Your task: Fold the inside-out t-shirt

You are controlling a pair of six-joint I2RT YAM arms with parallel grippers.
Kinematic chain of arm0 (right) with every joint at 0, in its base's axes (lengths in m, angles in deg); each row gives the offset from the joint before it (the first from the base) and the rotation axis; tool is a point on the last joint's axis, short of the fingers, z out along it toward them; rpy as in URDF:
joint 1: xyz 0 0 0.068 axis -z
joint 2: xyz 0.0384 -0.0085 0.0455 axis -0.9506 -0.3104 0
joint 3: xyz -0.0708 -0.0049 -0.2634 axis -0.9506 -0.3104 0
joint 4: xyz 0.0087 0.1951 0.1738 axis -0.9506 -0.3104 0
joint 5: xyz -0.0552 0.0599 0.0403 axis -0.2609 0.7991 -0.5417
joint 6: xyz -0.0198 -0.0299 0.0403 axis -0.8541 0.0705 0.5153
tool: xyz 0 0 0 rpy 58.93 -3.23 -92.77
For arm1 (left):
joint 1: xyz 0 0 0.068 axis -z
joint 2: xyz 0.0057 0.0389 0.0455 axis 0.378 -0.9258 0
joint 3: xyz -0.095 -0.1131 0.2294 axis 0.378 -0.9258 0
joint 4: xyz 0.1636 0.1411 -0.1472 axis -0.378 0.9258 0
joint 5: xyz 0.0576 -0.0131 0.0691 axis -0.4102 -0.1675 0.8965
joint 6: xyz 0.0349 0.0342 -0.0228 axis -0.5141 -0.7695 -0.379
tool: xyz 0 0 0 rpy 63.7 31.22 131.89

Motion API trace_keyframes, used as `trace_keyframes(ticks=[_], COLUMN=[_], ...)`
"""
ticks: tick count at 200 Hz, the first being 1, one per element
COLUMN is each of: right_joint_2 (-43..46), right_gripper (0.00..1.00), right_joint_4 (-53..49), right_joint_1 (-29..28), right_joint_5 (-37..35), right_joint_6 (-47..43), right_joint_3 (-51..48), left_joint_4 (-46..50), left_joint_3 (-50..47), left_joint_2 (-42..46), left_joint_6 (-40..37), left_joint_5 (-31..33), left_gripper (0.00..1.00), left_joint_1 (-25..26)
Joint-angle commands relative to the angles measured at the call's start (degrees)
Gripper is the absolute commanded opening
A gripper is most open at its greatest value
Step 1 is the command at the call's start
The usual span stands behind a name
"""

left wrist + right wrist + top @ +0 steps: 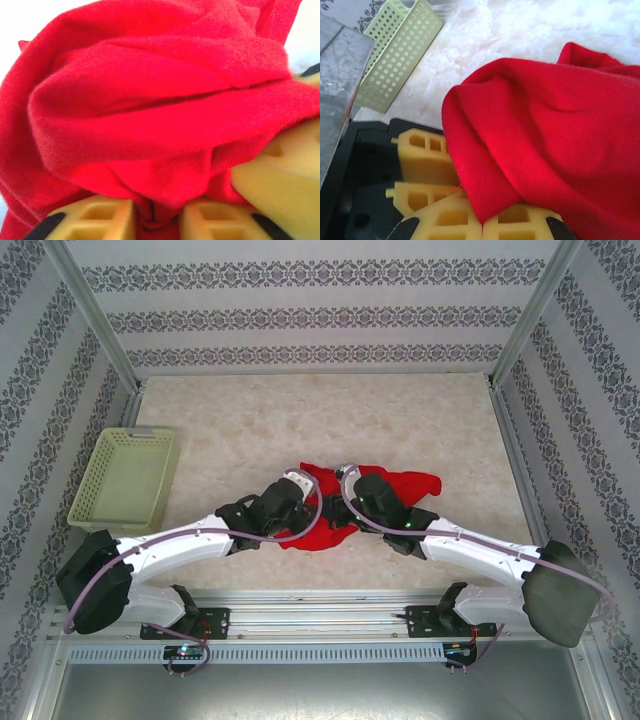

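Note:
The inside-out t-shirt (385, 488) is a bright red bunch on the pale table, just ahead of both arms. My left gripper (303, 483) sits at its left edge. In the left wrist view, red cloth (150, 100) spreads before the left gripper (155, 216), and a fold lies between the two yellow fingers (95, 220). My right gripper (349, 478) is close beside it. In the right wrist view it (489, 225) is shut, with a fold of the t-shirt (545, 135) caught between its pads. The left gripper's yellow fingers (422, 160) lie close on the left there.
A pale green perforated basket (125, 480) stands at the table's left edge, also seen in the right wrist view (395, 55). Bare marbled tabletop (320, 420) stretches behind the shirt to the patterned back wall. Metal frame rails run along both sides.

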Motion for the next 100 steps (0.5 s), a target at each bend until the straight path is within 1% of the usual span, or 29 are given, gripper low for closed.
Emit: trace_keyframes(ticks=[1,19,28,45,75,86,100], right_joint_2=[1.1,0.5,0.2,0.2,-2.3,-3.2,-3.5], right_gripper=[0.00,0.00,0.00,0.00,0.03,0.10,0.29], right_joint_4=[-1.9,-7.9,-9.8,-8.9,-11.4,-12.0,-12.5], right_joint_1=[-1.5,-1.6,-1.6,-2.1,-2.9,-3.0,-3.0], right_joint_5=[-4.0,-10.4,-12.1,-10.9,-11.1,-11.3,-11.6], right_joint_6=[-1.9,-1.8,-1.9,-3.2,-4.7,-5.2,-5.6], right_joint_3=[1.3,2.8,3.6,4.1,7.5,8.2,8.6], left_joint_4=[-1.5,0.5,1.7,3.4,4.7,4.2,3.6], left_joint_3=[1.8,2.0,2.0,1.8,2.0,1.5,1.0], left_joint_2=[1.5,2.7,3.2,4.4,7.2,8.2,9.3], left_joint_6=[-0.5,-0.5,-0.4,-0.3,-0.4,-0.5,-0.3], left_joint_5=[4.2,5.2,6.9,9.5,8.4,7.1,4.6], left_gripper=[0.14,0.04,0.00,0.00,0.00,0.00,0.00], left_joint_1=[0.1,0.0,0.0,0.0,-0.1,-0.4,-1.4])
